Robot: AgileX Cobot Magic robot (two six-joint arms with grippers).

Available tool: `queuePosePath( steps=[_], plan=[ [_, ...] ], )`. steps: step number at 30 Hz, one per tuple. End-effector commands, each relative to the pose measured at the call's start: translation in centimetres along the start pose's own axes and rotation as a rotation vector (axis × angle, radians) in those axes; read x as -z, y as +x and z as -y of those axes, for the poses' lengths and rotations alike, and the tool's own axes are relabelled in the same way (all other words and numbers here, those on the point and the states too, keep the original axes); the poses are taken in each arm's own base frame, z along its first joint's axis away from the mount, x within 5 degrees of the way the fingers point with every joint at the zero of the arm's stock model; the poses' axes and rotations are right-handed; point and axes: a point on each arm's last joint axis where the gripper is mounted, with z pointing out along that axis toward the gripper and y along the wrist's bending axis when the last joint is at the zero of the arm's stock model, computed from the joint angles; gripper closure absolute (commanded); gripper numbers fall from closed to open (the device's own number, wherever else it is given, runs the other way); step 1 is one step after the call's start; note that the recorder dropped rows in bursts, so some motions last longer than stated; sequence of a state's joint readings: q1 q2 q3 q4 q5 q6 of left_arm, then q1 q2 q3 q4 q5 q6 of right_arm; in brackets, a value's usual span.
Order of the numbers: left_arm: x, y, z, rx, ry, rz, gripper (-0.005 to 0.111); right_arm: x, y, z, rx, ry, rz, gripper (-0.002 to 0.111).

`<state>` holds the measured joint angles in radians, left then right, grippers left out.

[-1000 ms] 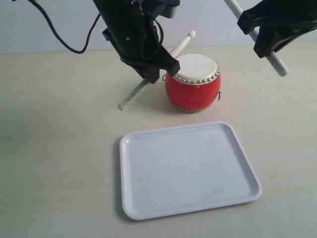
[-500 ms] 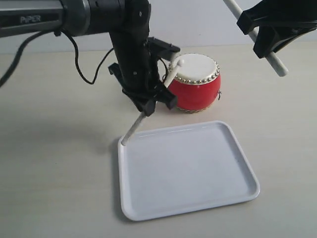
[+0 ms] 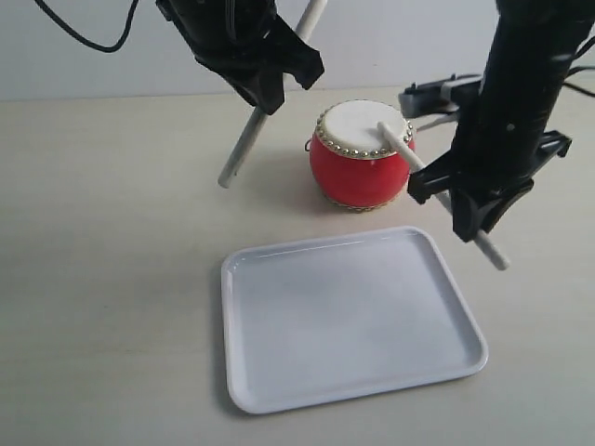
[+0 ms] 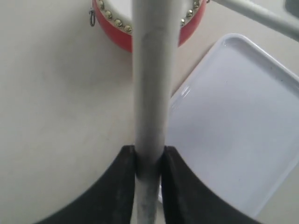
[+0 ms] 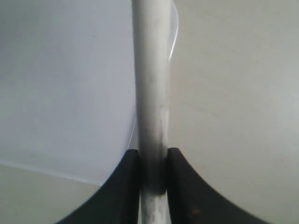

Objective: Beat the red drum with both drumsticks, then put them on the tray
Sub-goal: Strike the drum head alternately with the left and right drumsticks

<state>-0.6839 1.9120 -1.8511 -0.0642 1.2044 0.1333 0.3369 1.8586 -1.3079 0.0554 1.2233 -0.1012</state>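
The red drum (image 3: 362, 154) with its cream skin stands behind the white tray (image 3: 351, 316). My left gripper (image 3: 270, 79) is raised left of the drum and shut on one drumstick (image 3: 244, 142), whose lower end hangs above the table. In the left wrist view that drumstick (image 4: 151, 84) runs up between my left gripper's (image 4: 149, 161) jaws, over the drum (image 4: 140, 35). My right gripper (image 3: 469, 195) is low on the right, shut on the other drumstick (image 3: 402, 149), whose tip rests on the drum skin. The right wrist view shows that stick (image 5: 151, 79) clamped in my right gripper (image 5: 153, 161), above the tray (image 5: 65, 84).
The pale tabletop (image 3: 102, 279) spreads round the drum and tray. A black cable (image 3: 79, 32) hangs at the back left, by the light wall.
The left arm has swung up and lifted its drumstick off the drum. The right arm has come down from the upper right, and its stick tip now rests on the skin.
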Motion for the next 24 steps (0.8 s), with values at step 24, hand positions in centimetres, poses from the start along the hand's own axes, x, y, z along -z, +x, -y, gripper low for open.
queuePosePath(
  steps=[24],
  plan=[
    [-15.0,0.7,-0.6,-0.047,0.046,-0.299,0.107,14.9,8.9,-1.5,0.029,0.046,0.536,0.108]
  ],
)
